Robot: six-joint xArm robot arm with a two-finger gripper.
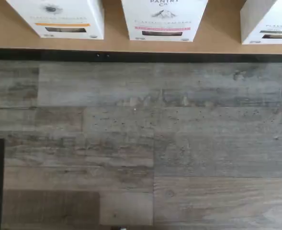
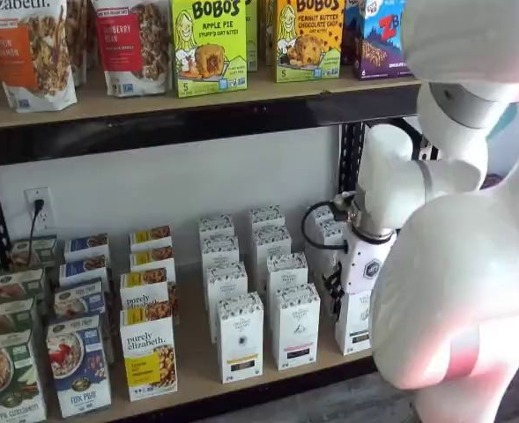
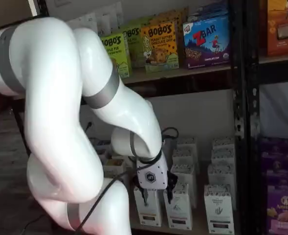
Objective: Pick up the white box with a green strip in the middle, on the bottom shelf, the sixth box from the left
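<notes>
Gripper (image 3: 157, 195) hangs with fingers spread wide, empty, just before the bottom shelf (image 3: 197, 226). The white box (image 3: 218, 208) stands at its front edge, right of the gripper. In a shelf view the arm (image 2: 453, 264) hides that end of the row.

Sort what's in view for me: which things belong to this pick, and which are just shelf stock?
Job: white box with the dark greenish strip; bottom shelf; gripper, open.

Just stock: orange-strip box; pink-strip box; Bobo's boxes; Purely Elizabeth boxes; purple boxes.
</notes>
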